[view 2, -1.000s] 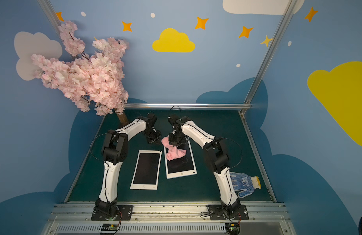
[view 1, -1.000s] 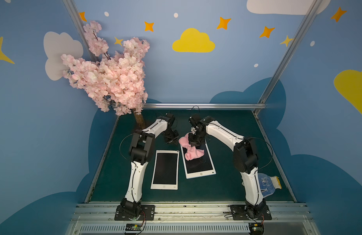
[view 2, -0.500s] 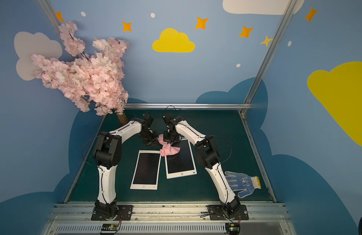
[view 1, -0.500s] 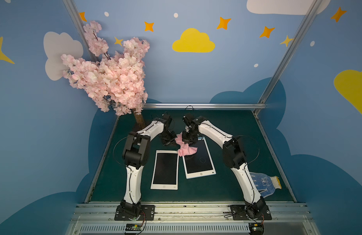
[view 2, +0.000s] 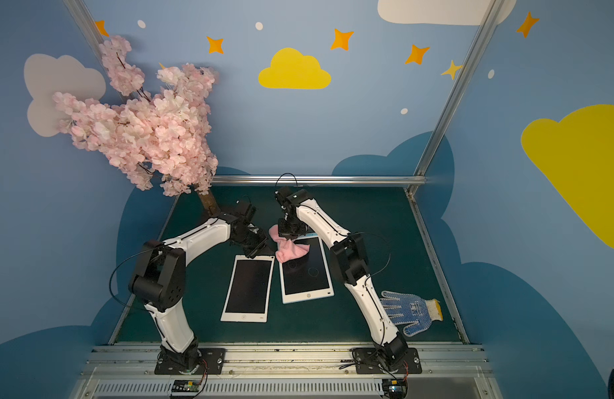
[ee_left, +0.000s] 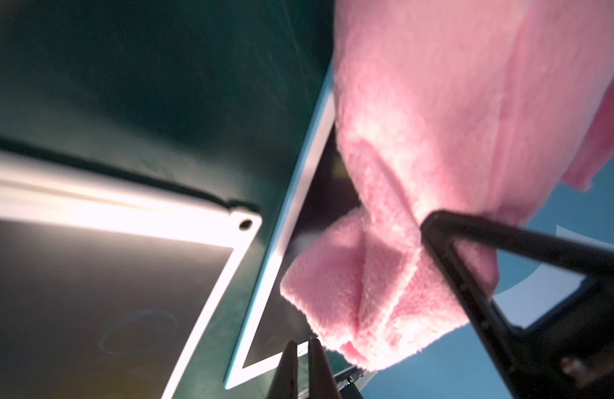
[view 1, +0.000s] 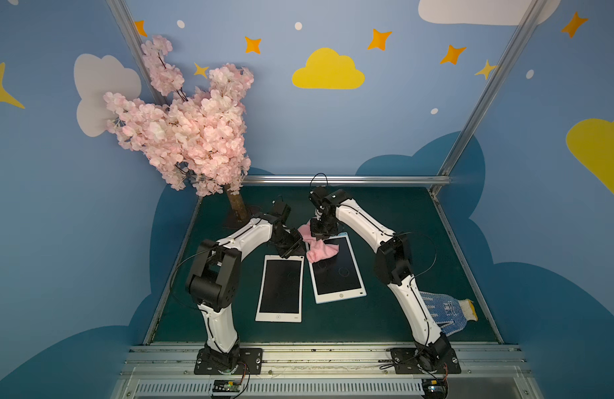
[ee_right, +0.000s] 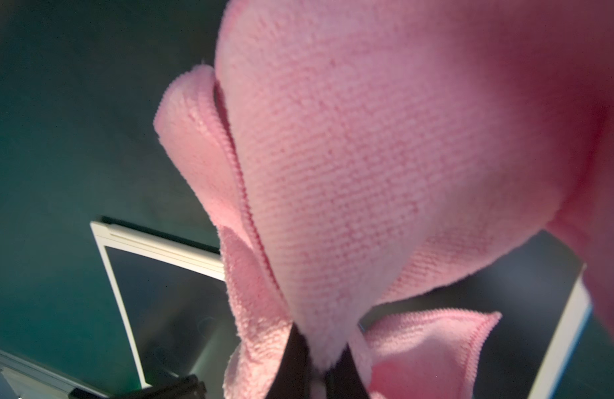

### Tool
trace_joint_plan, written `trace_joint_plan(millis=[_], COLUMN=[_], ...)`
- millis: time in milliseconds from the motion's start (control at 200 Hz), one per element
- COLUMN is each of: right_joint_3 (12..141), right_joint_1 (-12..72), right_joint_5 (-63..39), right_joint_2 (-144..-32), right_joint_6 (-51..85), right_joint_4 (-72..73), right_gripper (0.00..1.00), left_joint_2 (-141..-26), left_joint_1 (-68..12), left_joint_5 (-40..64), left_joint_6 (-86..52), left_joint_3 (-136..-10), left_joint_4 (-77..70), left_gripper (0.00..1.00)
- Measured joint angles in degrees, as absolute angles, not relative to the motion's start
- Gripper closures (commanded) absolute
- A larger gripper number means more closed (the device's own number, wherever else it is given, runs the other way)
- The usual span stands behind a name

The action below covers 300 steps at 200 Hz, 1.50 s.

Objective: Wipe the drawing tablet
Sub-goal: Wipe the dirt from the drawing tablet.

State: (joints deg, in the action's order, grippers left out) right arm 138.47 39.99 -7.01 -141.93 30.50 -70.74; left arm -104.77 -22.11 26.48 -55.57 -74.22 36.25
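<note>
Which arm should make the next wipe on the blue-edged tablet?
Right. The right gripper is shut on the pink cloth, which drapes onto the blue-edged tablet's far end. The left gripper is shut and empty, by the white tablet.

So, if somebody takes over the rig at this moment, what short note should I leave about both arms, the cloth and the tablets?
Left gripper: fingers shut, empty, by the far corner of the white tablet.
Right gripper: shut on the pink cloth, which drapes onto the far end of the blue-edged tablet.
Done: the cloth is in hand and on the tablet.
Left: faint circles show on its screen; wiping toward the near end looks like the next move.
</note>
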Motion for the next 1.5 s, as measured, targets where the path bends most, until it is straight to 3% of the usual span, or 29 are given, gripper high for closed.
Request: trace_joint_plan(millis=[285, 536, 1136, 1502], right_joint_3=[142.17, 143.46, 142.06, 147.33], right_joint_1=[40.25, 40.60, 36.25, 41.17], right_joint_5=[-10.76, -15.86, -12.47, -15.14], right_joint_2=[-143.22, -146.85, -146.98, -148.75], right_joint_6=[31.38, 37.41, 35.51, 36.21], right_joint_4=[-75.09, -76.03, -77.30, -75.70], right_gripper=[1.00, 1.00, 1.00, 1.00], left_joint_2=[-98.87, -95.02, -99.48, -100.29], left_joint_1=[-32.67, -32.53, -31.99, -28.21], left_joint_5=[27.14, 25.58, 23.90, 22.59], left_joint_6=[-63.09, -66.13, -65.98, -66.26], left_joint_3=[-61.28, -57.60, -62.41, -62.11], left_joint_4=[30.22, 28.18, 25.98, 26.06], left_gripper=[0.90, 0.90, 0.91, 0.92])
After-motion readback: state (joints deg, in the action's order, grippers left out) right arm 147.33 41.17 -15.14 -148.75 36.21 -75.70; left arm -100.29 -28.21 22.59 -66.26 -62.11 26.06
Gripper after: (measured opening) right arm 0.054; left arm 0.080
